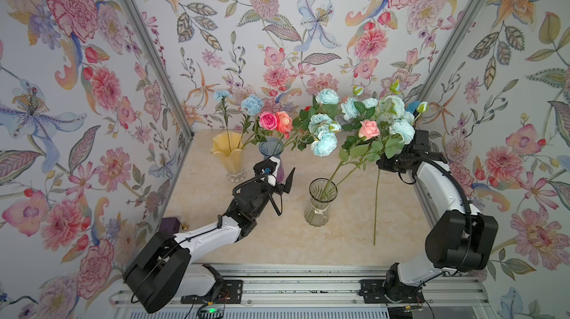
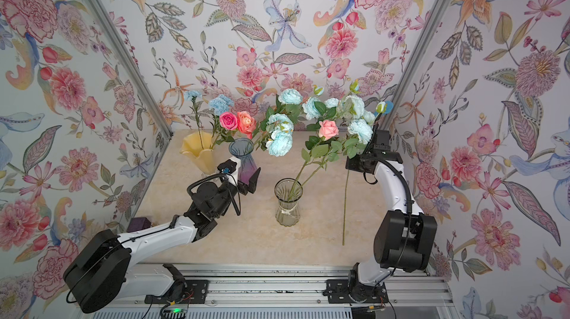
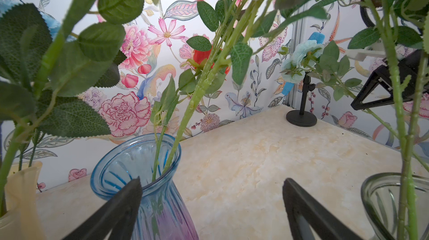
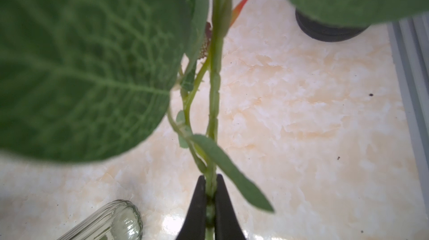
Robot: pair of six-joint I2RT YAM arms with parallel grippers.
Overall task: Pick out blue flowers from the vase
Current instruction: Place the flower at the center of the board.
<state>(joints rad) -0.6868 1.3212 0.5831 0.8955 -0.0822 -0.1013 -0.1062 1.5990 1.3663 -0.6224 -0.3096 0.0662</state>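
The aqua spray (image 1: 398,117) is held at the right side of the table (image 1: 339,240), with its pale blooms raised among the other flowers. Its bare stem (image 1: 376,203) hangs down outside the clear glass vase (image 1: 320,203), just beside it. In the right wrist view the stem (image 4: 214,101) is clamped between the two black fingers of the right gripper (image 4: 210,180), which are pressed together on it. In the top views the right gripper (image 1: 382,160) is partly hidden by leaves.

A second aqua spray (image 1: 324,140) leans out of the blue-purple vase (image 1: 271,149). Two sky-blue carnations (image 1: 253,105) are seated on thin stems in the yellow vase (image 1: 226,154) at the far left of the table.

Green stems are seated in the clear glass vase and lean toward the right arm. A salmon rose (image 1: 368,129) is carried above them. A pink rose (image 1: 267,120) and an orange rose (image 1: 284,123) are seen above the blue-purple vase.

The left gripper (image 1: 282,175) is positioned just beside the blue-purple vase. In the left wrist view its fingers (image 3: 130,194) are spread wide apart and nothing is held between them. A blue microphone (image 3: 314,38) on a black stand is located in the far right corner.
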